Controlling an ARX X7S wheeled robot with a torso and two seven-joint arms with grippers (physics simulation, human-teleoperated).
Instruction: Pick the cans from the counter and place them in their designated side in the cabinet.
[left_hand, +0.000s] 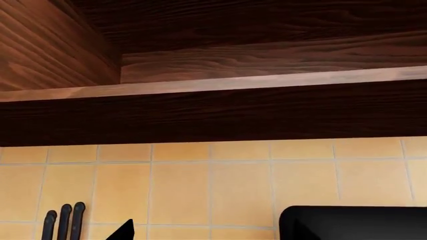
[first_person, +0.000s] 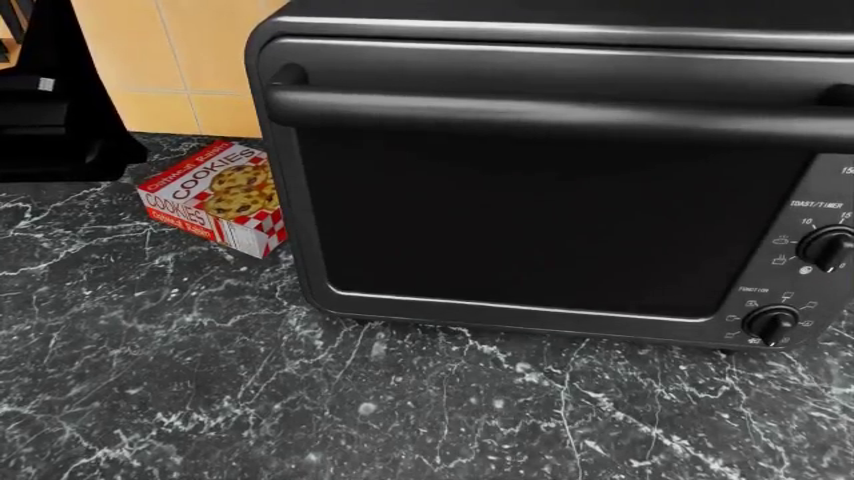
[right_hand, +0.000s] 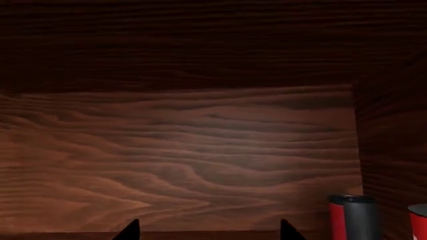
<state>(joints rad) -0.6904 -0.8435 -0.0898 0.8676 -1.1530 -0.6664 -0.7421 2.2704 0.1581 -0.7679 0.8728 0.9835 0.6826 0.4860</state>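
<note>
1. The right gripper (right_hand: 209, 231) shows only as 2 dark fingertips at the lower edge of the right wrist view, set well apart with nothing between them: the claw is spread.
2. It faces into the wooden cabinet (right_hand: 200, 150), whose back wall is bare across most of its width.
3. At the cabinet's far side, near the side wall, stands a red can (right_hand: 352, 217) with a dark band; a second red can (right_hand: 419, 222) is cut off by the frame just beside it.
4. In the left wrist view, both dark tips of the left gripper (left_hand: 123, 231) show at the lower frame edge, set well apart, so that claw is spread too.
5. That view shows the cabinet's lower front edge (left_hand: 213, 112) and an open shelf above it, then the yellow tiled wall (left_hand: 213, 185) below.
6. Knife handles (left_hand: 63, 220) stand against the tiles, well apart from the black corner of an appliance (left_hand: 353, 222).
7. The head view shows the counter (first_person: 200, 390), dark marble with white veins, bare in front.
8. A black toaster oven (first_person: 547, 170) fills the right side, and a cookies box (first_person: 218, 196) lies just beside its left wall.
9. No can shows on the counter in this view.
</note>
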